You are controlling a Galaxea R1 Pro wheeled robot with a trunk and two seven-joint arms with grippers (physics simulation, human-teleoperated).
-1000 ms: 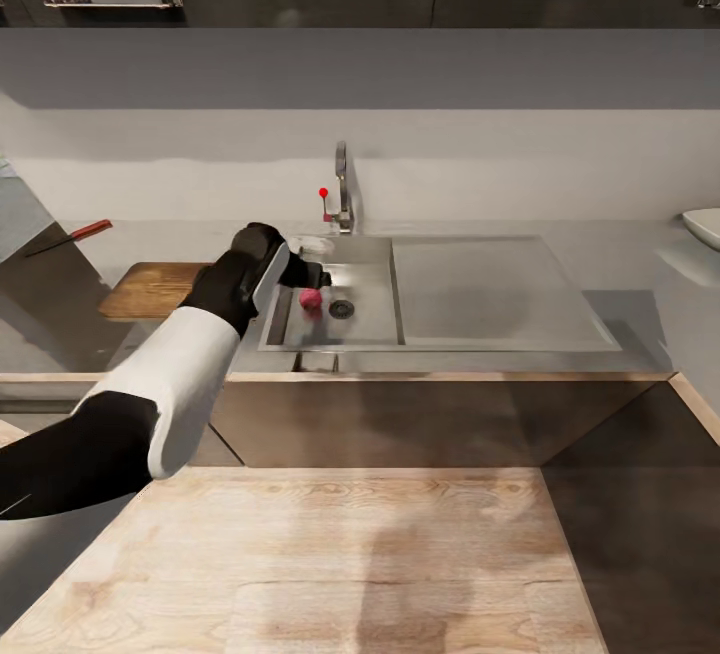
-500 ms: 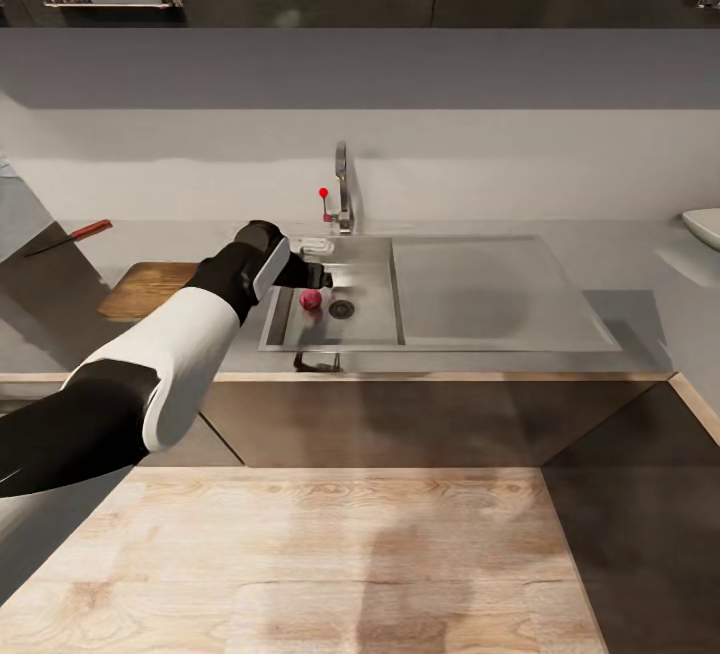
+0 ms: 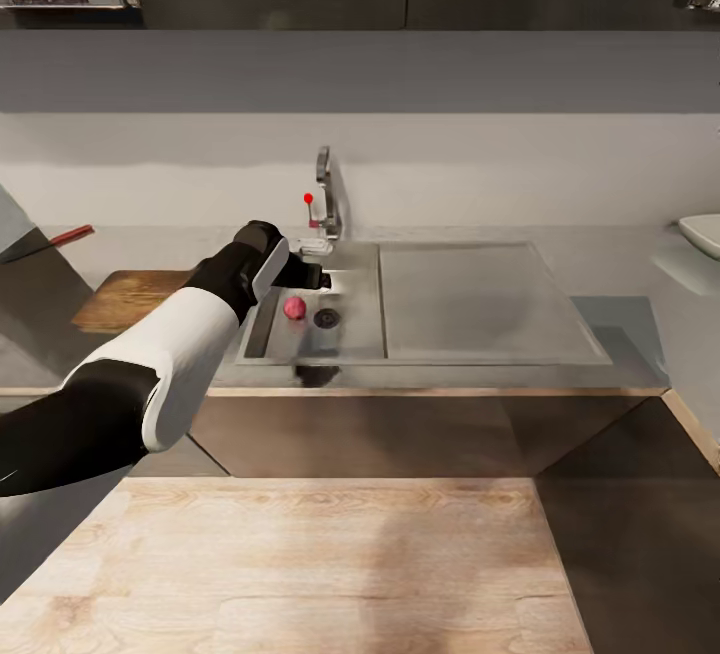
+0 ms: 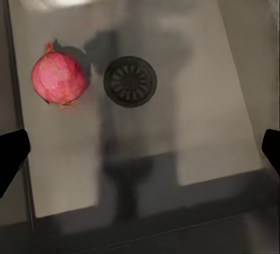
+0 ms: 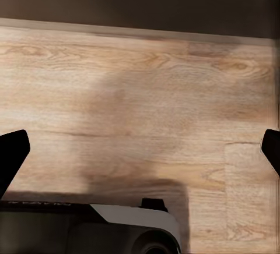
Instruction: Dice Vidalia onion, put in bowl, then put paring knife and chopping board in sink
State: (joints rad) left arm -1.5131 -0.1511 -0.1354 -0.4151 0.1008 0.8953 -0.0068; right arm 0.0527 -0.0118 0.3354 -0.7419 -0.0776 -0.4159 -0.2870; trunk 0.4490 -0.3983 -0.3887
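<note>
pink onion [image 4: 59,79] sits by the drain [image 4: 130,81] in the sink [image 3: 360,334], so the left gripper [image 4: 140,149] hovers above it, fingers spread wide, not yet lined up to grab.

The head camera got swung a bit right, so everything's shifted left in view. The left gripper [image 3: 318,280] was nudged forward a touch above the sink [image 3: 360,334], near the Vidalia onion [image 3: 294,307].
</note>
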